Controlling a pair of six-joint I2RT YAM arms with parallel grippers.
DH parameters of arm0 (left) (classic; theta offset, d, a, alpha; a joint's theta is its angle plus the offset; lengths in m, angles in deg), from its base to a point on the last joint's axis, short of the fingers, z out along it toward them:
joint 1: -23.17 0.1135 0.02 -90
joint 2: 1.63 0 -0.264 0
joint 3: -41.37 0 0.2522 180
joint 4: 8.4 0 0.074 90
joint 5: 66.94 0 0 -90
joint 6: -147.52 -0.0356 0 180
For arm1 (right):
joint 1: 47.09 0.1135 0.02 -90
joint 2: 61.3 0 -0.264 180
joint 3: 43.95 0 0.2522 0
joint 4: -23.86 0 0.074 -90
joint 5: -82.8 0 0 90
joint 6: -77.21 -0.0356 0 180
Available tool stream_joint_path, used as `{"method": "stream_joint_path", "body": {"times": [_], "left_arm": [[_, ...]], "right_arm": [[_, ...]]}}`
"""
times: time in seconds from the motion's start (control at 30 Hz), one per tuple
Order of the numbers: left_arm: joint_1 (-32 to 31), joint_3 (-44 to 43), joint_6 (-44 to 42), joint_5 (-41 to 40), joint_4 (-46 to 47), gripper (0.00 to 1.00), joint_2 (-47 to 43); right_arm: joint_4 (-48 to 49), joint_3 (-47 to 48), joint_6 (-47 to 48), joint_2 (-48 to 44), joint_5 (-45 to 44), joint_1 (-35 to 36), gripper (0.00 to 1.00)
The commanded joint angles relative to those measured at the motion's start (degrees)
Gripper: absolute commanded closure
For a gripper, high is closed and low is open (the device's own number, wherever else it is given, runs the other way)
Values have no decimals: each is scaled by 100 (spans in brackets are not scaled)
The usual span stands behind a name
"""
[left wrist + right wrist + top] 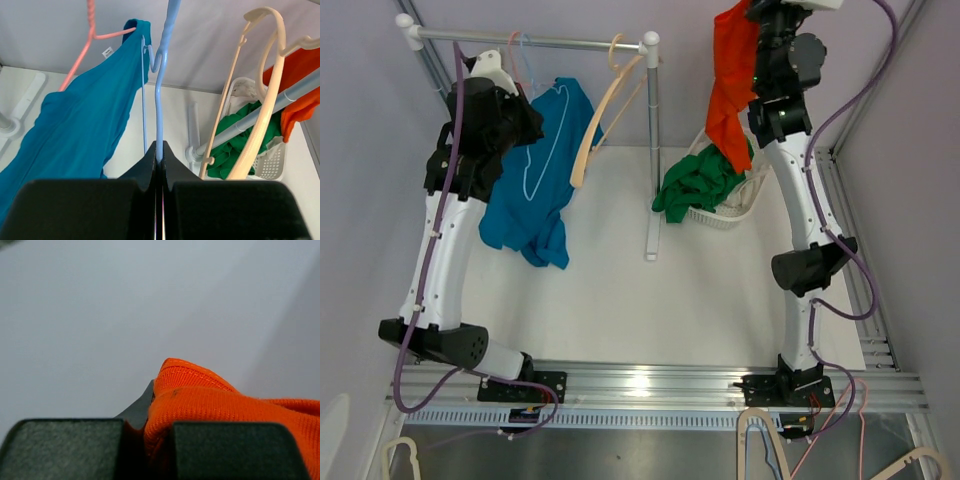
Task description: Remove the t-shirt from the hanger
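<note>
With the left end effector (159, 148) clamped on the blue hanger (160, 95) and the teal t-shirt (85, 125) hanging close by it, liable to snag there if pulled sideways; right end effector (152, 432) pinching the orange t-shirt (200, 405), apt to slip.

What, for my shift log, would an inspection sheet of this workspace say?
Surface: white table carrying a rail on its stand.
Job's things: teal shirt hangs under the rail beside the blue hanger and pink hanger; which one bears it is unclear.
Clutter: cream hanger on the rail; green cloth in a basket.
Grippers: left tool shut on the blue hanger's neck; right tool shut on an orange shirt, raised above the basket.
Cables: purple cables run along both arms.
Surroundings: grey walls; spare hangers past the near edge.
</note>
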Motion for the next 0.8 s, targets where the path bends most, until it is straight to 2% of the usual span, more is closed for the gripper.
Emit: {"method": "stream_joint_path", "body": {"times": [0.0, 0.07, 0.17, 0.2, 0.33, 0.37, 0.43, 0.47, 0.53, 0.57, 0.6, 0.63, 0.67, 0.7, 0.77], "left_arm": [[46, -141, 149, 308, 618, 99, 84], [37, -184, 140, 318, 741, 99, 198], [37, -158, 131, 361, 961, 99, 392], [37, -184, 114, 431, 1101, 99, 514], [37, -263, 43, 625, 1418, 99, 734], [37, -307, 34, 695, 1462, 99, 770], [37, -543, -27, 757, 1489, 99, 918], [28, -623, -45, 783, 1471, 99, 963], [28, -790, -80, 740, 1358, 99, 1051], [19, -800, -89, 739, 1348, 99, 1051], [19, -782, -132, 774, 1374, 99, 1034], [19, -773, -150, 775, 1409, 99, 1025], [19, -799, -211, 783, 1418, 99, 1025], [19, -861, -247, 801, 1410, 99, 1042], [19, -1070, -273, 810, 1340, 99, 1112]], "right_arm": [[1156, 404, -398, -85, -42, -271, 100], [998, 134, -487, -76, -94, -342, 100], [1137, -866, -540, -339, -138, -333, 100], [1242, -1697, -567, -444, -208, -333, 100], [1182, -3644, -742, -1085, -323, -298, 100], [651, -3865, -751, -1087, -184, -298, 100], [-325, -3824, -306, -938, 813, -316, 100], [-983, -3806, -312, -746, 994, -316, 100], [-1636, -3640, -539, -543, 1232, -403, 100], [-2057, -3595, -941, -420, 1267, -447, 100], [-2131, -3612, -1136, -410, 1407, -578, 97], [-2193, -3586, -1347, -393, 1748, -649, 87], [-2350, -3499, -1714, -358, 2134, -754, 65], [-2352, -3420, -1831, -357, 2460, -851, 51], [-2491, -3131, -1964, -401, 2735, -1001, 3]]}}
